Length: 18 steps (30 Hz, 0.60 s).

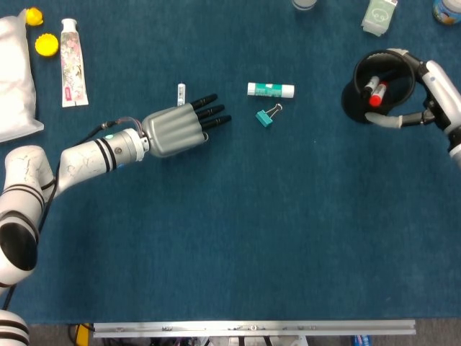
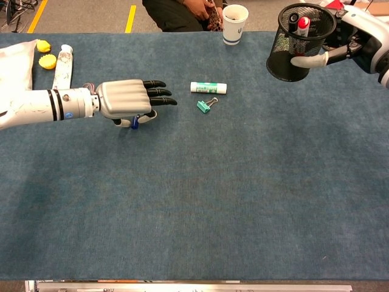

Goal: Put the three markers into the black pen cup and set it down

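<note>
The right hand [image 2: 340, 45] held the black pen cup [image 2: 298, 42] with two markers [image 1: 374, 90] inside. The left hand [image 2: 130, 99] pinched the third marker [image 2: 134, 121]. I think it needed to go in next.

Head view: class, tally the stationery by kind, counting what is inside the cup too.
Pen cup: 1
Markers: 3 (two in the cup, one at the left robot hand)
Glue stick: 1
Binder clip: 1
Total: 6
</note>
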{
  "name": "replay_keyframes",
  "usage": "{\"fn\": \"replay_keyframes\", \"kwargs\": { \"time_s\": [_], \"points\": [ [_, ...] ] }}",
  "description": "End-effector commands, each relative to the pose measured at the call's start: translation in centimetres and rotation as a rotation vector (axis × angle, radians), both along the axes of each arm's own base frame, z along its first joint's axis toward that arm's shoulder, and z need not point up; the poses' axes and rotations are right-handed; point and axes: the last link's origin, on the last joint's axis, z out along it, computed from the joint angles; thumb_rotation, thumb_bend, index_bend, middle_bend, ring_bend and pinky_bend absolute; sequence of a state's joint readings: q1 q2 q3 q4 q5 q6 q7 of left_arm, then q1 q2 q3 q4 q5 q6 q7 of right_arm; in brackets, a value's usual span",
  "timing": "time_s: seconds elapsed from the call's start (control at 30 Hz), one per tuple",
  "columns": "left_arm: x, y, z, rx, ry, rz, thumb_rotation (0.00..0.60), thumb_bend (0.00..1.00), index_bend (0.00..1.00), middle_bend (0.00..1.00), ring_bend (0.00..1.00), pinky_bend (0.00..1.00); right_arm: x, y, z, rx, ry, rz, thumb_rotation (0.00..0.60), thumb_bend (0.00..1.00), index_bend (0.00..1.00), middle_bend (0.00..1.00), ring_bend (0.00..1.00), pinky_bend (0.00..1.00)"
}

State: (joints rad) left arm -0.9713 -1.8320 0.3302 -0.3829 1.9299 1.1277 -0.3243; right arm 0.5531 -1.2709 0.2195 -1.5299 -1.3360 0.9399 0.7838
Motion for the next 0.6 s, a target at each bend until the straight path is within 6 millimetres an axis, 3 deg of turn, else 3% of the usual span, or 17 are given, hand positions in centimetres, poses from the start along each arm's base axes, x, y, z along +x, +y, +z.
{"fn": "replay_keyframes", "kwargs": {
  "time_s": [0.03,0.6],
  "points": [
    [-0.01,-0.06,0.01,-0.001,0.001,-0.003,0.600,0.20,0.57,0.04,0.00,0.05,0.00,-0.01,-0.05,0.001,-0.001,-0.001,0.600,0.16,0.39,0.35,0.28,0.31],
    [0.17,-0.15,-0.11,0.001,0.009,-0.004,0.600,0.20,0.54,0.04,0.00,0.05,-0.07,-0.12,-0.09,0.002,-0.004,-0.001,0.600,0.16,0.39,0.35,0.28,0.31]
  ]
}}
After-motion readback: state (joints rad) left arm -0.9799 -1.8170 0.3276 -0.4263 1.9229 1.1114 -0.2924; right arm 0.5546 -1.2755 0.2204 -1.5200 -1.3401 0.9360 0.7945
